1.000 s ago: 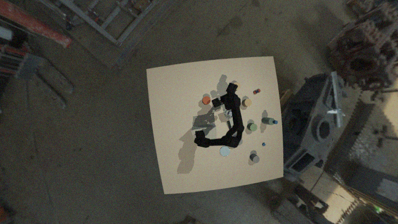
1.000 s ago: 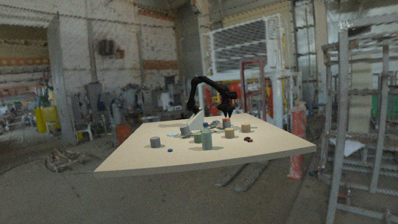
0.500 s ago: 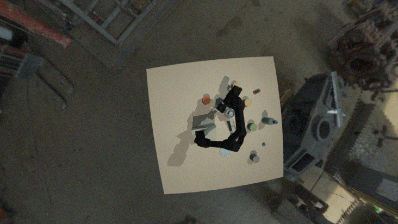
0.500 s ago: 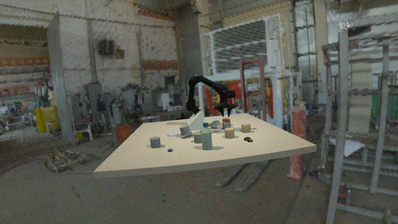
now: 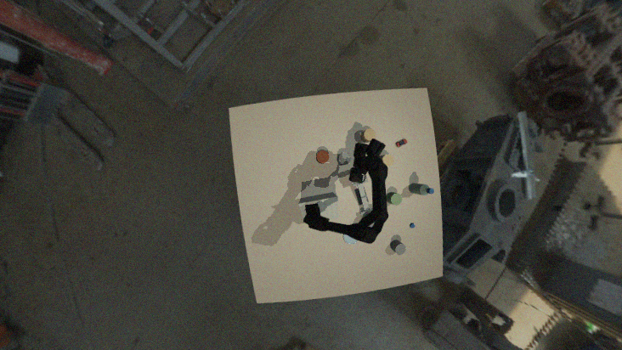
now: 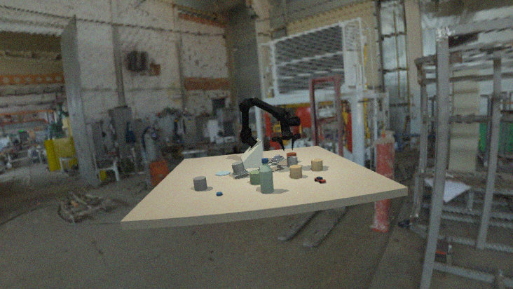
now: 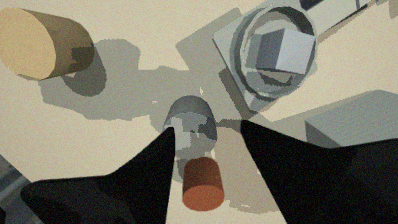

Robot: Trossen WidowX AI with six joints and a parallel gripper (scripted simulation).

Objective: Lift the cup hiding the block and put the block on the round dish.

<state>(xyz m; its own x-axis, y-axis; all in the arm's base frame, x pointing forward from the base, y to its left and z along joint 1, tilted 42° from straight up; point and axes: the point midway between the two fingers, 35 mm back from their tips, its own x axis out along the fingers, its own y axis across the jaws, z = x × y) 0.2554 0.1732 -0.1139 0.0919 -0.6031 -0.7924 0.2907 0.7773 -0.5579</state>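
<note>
My gripper (image 7: 208, 128) (image 6: 287, 146) is open and empty, hanging above the table. Right below it a grey cup (image 7: 191, 122) (image 5: 342, 158) (image 6: 291, 160) stands on the table, clear of the fingers. A grey block (image 7: 285, 50) sits uncovered on the ringed end pad (image 7: 235, 40) of the balance (image 5: 361, 195). The other grey cup (image 6: 237, 167) stands on the balance's far end. The round light-blue dish (image 5: 347, 239) (image 6: 223, 172) lies flat near the arm's elbow, partly hidden by it in the overhead view.
An orange-red cylinder (image 7: 202, 184) (image 5: 322, 156) stands close beside the set-down cup. Two tan cylinders (image 5: 369, 133) (image 5: 387, 160), a grey wedge (image 6: 253, 156) (image 7: 350, 120), a green cup (image 5: 394, 198), a bottle (image 6: 266, 177), a grey cylinder (image 5: 397, 246) and a toy car (image 5: 400, 142) stand around.
</note>
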